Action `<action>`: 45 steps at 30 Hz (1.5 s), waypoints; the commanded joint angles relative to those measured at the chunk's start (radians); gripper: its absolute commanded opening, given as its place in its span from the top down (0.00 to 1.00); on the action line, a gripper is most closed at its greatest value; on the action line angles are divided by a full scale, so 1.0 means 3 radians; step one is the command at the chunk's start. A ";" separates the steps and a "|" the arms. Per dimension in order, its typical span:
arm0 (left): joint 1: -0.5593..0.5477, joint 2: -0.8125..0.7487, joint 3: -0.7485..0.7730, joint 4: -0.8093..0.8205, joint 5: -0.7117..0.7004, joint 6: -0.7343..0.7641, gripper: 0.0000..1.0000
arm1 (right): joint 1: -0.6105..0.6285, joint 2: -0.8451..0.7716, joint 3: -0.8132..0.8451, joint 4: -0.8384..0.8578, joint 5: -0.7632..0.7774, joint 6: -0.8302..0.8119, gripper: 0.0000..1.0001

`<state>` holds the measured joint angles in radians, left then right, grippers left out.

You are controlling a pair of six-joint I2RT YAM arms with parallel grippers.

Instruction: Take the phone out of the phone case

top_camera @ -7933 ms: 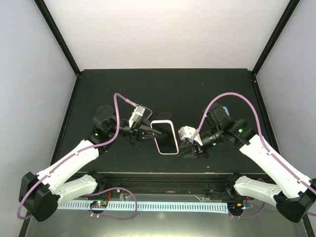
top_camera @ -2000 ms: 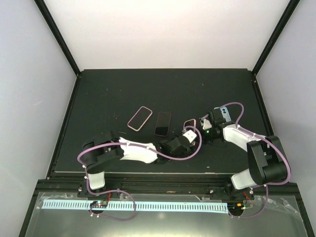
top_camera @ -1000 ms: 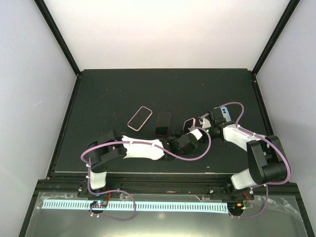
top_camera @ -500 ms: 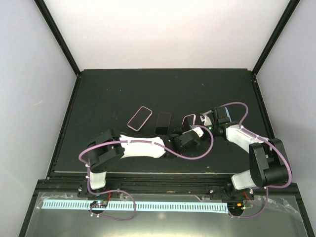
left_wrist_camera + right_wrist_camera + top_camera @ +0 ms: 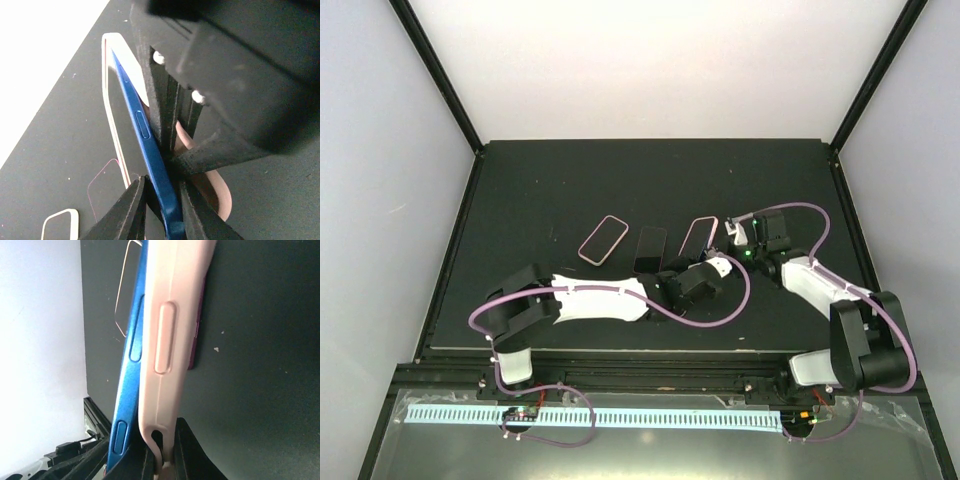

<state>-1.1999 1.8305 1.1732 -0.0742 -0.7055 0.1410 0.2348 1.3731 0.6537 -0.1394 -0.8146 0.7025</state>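
Note:
A blue phone in a pink case is held between both grippers at the table's middle. My left gripper is shut on the phone's blue edge, its tips on either side of it. My right gripper is shut on the pink case, pinching its wall. In the right wrist view the blue phone stands slightly apart from the case along its side. The case shows behind the phone in the left wrist view.
A phone in a pink case and a black phone lie flat on the black table to the left of the grippers. The other cased phone also shows in the right wrist view. Black frame posts stand at the back corners.
Both grippers have carried the cased phone a little toward the back. The right gripper swung back and right. The phone now tilts up on its edge.

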 commanded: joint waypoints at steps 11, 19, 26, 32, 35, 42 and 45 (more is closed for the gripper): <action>0.0128 -0.0573 -0.0071 0.0003 -0.0198 -0.0259 0.98 | 0.0019 -0.0235 0.0044 -0.0645 0.0862 -0.0577 0.99; 0.0135 -0.1135 -0.0366 0.0112 0.0021 -0.0834 0.98 | 0.0018 -0.0112 0.0372 -0.1009 0.1394 -0.0820 0.99; 0.0144 -0.1676 -0.0860 0.0372 -0.0068 -0.1060 0.98 | -0.0008 -0.0260 0.0653 -0.1150 0.1516 -0.1250 0.99; 0.0144 -0.1988 -0.1126 0.0430 -0.0054 -0.1119 0.99 | -0.0097 0.0164 0.1505 -0.1983 0.1233 -0.2625 0.99; 0.0145 -0.2131 -0.1322 0.0575 0.0038 -0.1069 0.99 | -0.0201 0.0560 0.1925 -0.2565 0.1384 -0.3180 0.99; 0.0134 -0.2238 -0.1530 0.0707 0.0148 -0.1071 0.98 | -0.0706 0.1179 0.2301 -0.3245 0.1454 -0.3534 0.99; 0.0134 -0.2256 -0.1605 0.0791 0.0210 -0.1071 0.98 | -0.0848 0.1359 0.2416 -0.3390 0.1381 -0.3547 0.99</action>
<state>-1.1561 1.1881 0.7021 0.0502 -0.6651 -0.1692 0.0246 1.7466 1.3205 -1.0153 -0.3904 -0.2852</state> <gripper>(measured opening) 0.090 0.068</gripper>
